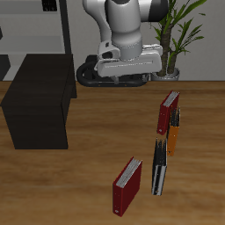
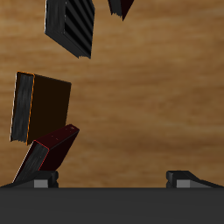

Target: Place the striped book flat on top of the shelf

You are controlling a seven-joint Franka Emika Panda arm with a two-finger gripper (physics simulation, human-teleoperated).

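Note:
The striped book stands on edge on the wooden table, dark and narrow, between an orange book and a dark red book near the front edge. Its black-and-white striped cover shows in the wrist view. The shelf, a low matte black cabinet with a flat bare top, stands apart from the books across the table. My gripper hangs high at the back of the table, far above and behind the books. In the wrist view the gripper is open and empty, with both fingertips spread wide.
A dark red book and an orange book stand behind the striped book. Another dark red book stands nearest the front edge. A tall grey rack and a potted plant stand at the back.

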